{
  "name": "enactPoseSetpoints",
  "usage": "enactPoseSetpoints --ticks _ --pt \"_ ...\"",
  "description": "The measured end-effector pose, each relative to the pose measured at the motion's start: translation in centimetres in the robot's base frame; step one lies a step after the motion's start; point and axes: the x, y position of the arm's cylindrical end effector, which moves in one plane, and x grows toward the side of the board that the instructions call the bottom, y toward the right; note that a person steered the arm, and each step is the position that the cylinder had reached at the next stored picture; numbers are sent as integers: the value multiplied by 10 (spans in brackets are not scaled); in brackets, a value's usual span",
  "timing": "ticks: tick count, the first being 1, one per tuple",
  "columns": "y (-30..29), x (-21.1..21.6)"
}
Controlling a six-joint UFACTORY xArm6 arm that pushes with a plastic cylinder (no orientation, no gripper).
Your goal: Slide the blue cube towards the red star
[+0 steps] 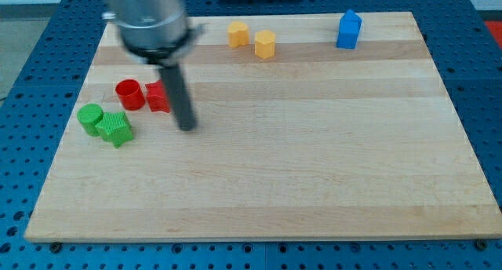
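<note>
The blue cube (349, 29) stands near the view's top right of the wooden board (314, 168). The red star (158, 96) lies at the left, partly hidden behind my rod. A red cylinder (129, 93) sits just left of it. My tip (187, 127) rests on the board just right of and below the red star, far to the left of the blue cube.
A green cylinder (91, 118) and a green star (116, 129) lie at the left edge. Two yellow blocks (238, 34) (265, 44) sit near the top edge. A blue perforated table (31, 58) surrounds the board.
</note>
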Motion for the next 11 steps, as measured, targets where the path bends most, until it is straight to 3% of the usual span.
enactPoseSetpoints --ticks 2,3,10,11 --pt "229 -108" --pt "271 -142" --pt "238 -177" --pt "290 -178"
